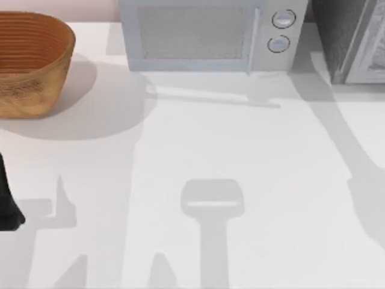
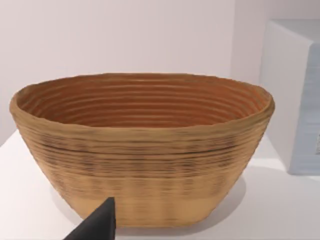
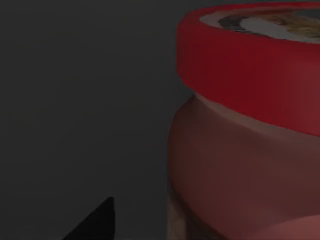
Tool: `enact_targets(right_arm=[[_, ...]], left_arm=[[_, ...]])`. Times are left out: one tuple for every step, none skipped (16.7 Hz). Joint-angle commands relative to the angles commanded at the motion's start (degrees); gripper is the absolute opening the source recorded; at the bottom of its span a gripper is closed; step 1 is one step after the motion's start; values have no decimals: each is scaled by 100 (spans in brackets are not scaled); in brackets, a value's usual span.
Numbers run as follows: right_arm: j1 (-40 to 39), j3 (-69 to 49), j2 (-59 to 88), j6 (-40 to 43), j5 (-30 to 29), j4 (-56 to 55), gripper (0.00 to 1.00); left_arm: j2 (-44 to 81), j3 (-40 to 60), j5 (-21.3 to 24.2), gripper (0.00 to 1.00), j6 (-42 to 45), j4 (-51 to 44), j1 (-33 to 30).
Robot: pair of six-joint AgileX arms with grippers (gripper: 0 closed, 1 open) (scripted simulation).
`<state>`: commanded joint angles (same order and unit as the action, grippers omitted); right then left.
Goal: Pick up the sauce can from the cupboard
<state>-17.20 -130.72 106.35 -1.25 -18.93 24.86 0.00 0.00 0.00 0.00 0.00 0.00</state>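
Top view frames a white desk [image 1: 240,150] with a woven brown basket [image 1: 30,60] at its far left, a pale grey microwave [image 1: 204,33] with two round knobs [image 1: 281,30] at the far middle, and the dark grey speckled cupboard [image 1: 346,36] at the far right corner, its lighter framed door panel seen at an angle. At the left edge, a dark piece of the left arm [image 1: 7,201] is seen low over the desk, on the near side of the basket.

From the left wrist view, the left end effector [image 2: 97,225] is aimed level at the basket [image 2: 142,150], which stands upright beside the microwave's side wall [image 2: 295,95]. One dark fingertip is seen; whether the fingers are spread or pressed together cannot be told.

In the right wrist view, the surroundings are dark grey. The right end effector [image 3: 95,222] is held close beside the sauce can [image 3: 245,145], whose red rim and reddish body are seen at close range. The can stands upright, long axis vertical, top facing up, in the dark space. Whether it is touched by the fingertip cannot be told, nor whether the fingers are apart or together. On the can's top a pale patch with a dark and yellowish emblem is seen at a shallow angle; no writing can be read.
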Motion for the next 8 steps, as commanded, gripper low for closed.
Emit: enact_targets(right_arm=[[0,0,0,0,0,0,100],[0,0,0,0,0,0,92],[0,0,0,0,0,0,85],[0,0,0,0,0,0,77],[0,0,0,0,0,0,70],[0,0,0,0,0,0,62],[0,0,0,0,0,0,55],[0,0,0,0,0,0,47]], left_arm=[[0,0,0,100,0,0,0],[0,0,0,100,0,0,0],[0,0,0,100,0,0,0],[0,0,0,100,0,0,0],[0,0,0,100,0,0,0],[0,0,0,100,0,0,0],[0,0,0,100,0,0,0],[0,0,0,100,0,0,0]])
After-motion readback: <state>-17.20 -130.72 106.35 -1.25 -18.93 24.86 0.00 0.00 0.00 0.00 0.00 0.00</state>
